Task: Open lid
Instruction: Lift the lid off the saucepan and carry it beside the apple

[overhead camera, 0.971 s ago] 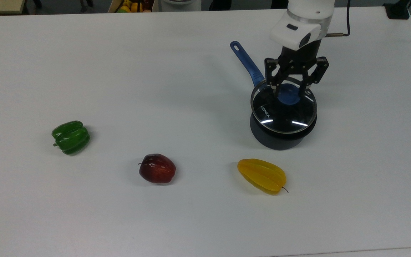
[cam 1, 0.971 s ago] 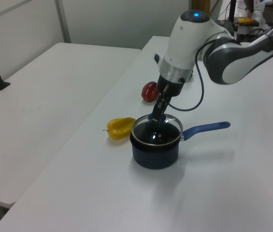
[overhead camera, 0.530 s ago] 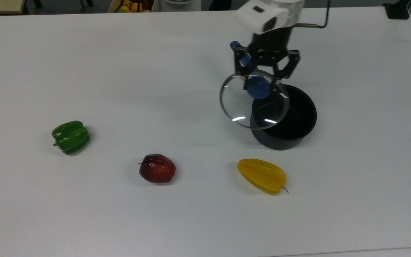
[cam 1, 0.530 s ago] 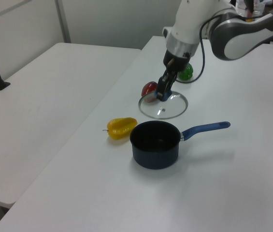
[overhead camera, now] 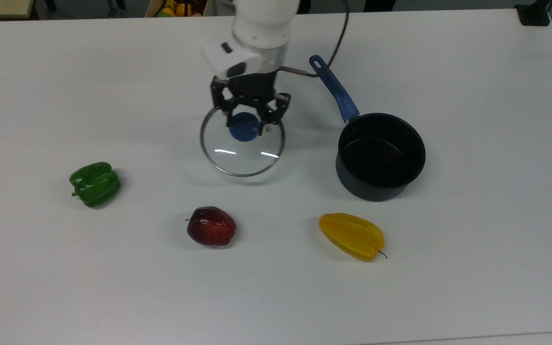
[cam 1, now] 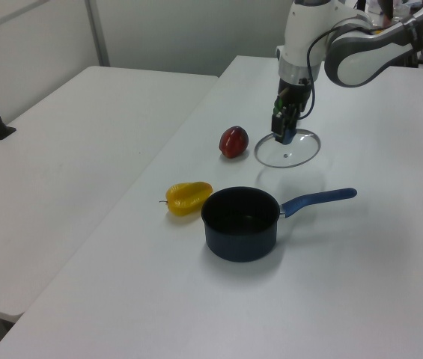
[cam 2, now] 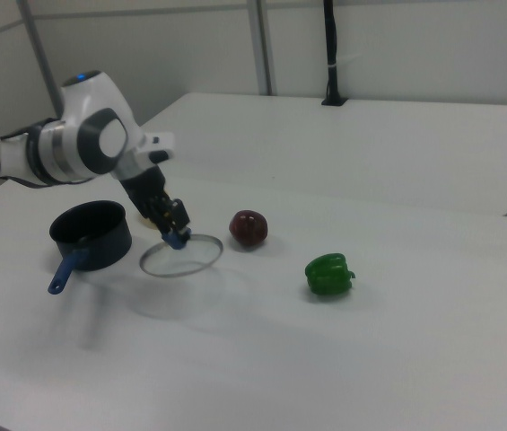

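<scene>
**Ana:** Over the bare tabletop (overhead camera: 472, 96), to the top view's left of the saucepan (overhead camera: 380, 155), the pincer (overhead camera: 249, 122) has its fingers closed on the blue knob (overhead camera: 244, 130) of the lid (overhead camera: 242, 149). The glass disc hangs roughly level under it, well apart from the pan, whose dark inside is uncovered.

**Ben:** So which step is this?

**Ana:** I'd judge the opening itself done; what's in hand is the carry and set-down. The shadow sits just under the lid's near rim, but the lid still hangs several centimetres clear of the surface.

**Ben:** And the next move?

**Ana:** Probably a gentle descent until the metal rim lies flat, then spreading the fingers and rising straight off the knob. Glass wants a soft landing. The apple (overhead camera: 211, 226) lies nearer the top view's bottom edge, with room to spare, and the green pepper (overhead camera: 95, 184) and yellow starfruit (overhead camera: 351, 235) are well away.

**Ben:** How is the arm posed?

**Ana:** In the left view the white forearm (cam 1: 361, 56) reaches in from the left view's right, and the wrist (cam 1: 301, 45) turns downward, so the pincer points steeply at the tabletop. In the right view it leans a little, the fingers angling down to the knob.
</scene>
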